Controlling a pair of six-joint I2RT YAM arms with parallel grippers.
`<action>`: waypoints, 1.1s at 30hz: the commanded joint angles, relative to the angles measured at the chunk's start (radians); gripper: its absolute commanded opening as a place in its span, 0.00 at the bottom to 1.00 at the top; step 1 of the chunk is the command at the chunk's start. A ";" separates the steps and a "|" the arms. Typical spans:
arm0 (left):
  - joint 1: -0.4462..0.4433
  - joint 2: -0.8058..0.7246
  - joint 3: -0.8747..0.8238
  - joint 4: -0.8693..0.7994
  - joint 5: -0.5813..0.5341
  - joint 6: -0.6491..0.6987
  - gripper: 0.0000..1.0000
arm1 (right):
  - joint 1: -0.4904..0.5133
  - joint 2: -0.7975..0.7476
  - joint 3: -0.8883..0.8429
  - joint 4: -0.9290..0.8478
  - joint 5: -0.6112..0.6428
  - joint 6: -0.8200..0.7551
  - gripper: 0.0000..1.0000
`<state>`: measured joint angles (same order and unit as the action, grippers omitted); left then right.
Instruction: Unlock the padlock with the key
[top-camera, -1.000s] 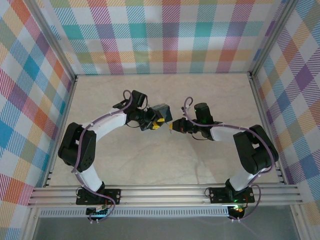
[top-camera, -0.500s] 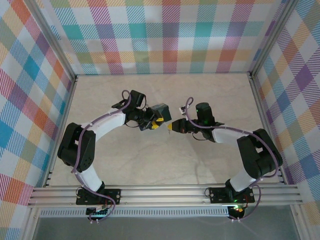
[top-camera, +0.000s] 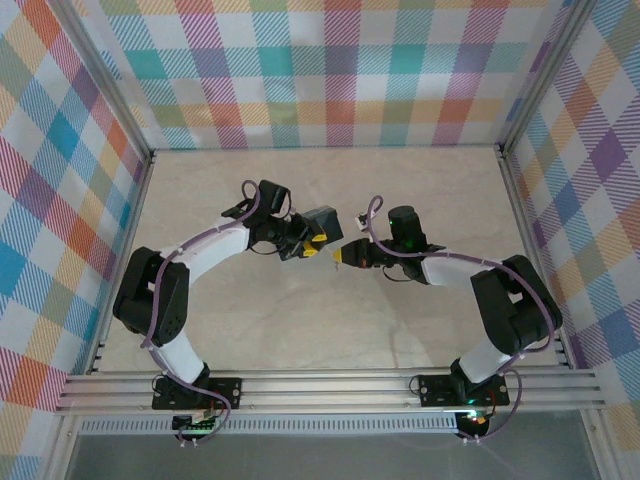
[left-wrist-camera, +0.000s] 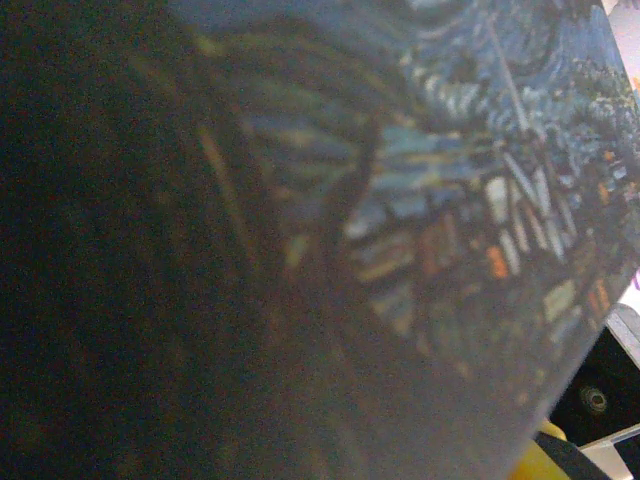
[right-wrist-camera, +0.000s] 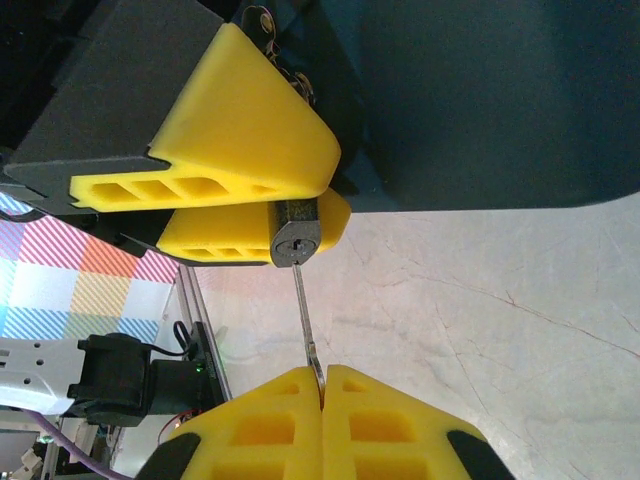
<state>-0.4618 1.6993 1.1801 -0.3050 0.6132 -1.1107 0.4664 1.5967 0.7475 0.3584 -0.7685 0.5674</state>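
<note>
Pinching the key (right-wrist-camera: 302, 310) by its flat head, my right gripper (right-wrist-camera: 322, 372) is clenched, its yellow fingers pressed together with no gap. The thin silvery shaft runs straight out from my fingertips, and its tip sits at the keyhole in the end face of the padlock (right-wrist-camera: 294, 232). How deep it has gone in I cannot tell.

The small dark padlock is grasped by my left gripper (right-wrist-camera: 330, 195), caught between its two yellow fingers with the keyhole end facing my right hand. Just behind it is the dark side of the tin (right-wrist-camera: 480, 100), off the table.

From above, both my arms bend inward from their bases and meet over the middle of the pale table (top-camera: 330, 330). The left gripper (top-camera: 312, 248) and right gripper (top-camera: 343, 256) point at each other, nearly tip to tip, with the tin (top-camera: 322, 220) at the far side of the left one. Key and padlock are too small to make out from up there; my right wrist camera gives them plainly. My left wrist camera has the tin's (left-wrist-camera: 450, 200) blue-and-yellow painted face pressed close and blurred.
</note>
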 joint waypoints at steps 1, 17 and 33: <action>0.011 -0.053 -0.008 0.057 0.034 0.001 0.07 | 0.008 0.024 0.044 0.025 -0.021 -0.008 0.00; 0.009 -0.066 -0.020 0.073 0.039 -0.013 0.06 | 0.025 0.055 0.090 0.005 -0.008 -0.005 0.00; 0.004 -0.081 -0.036 0.077 0.049 0.005 0.05 | 0.020 0.086 0.110 0.067 0.011 0.099 0.00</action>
<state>-0.4553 1.6760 1.1484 -0.2588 0.6064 -1.1294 0.4885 1.6588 0.8146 0.3573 -0.7658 0.6170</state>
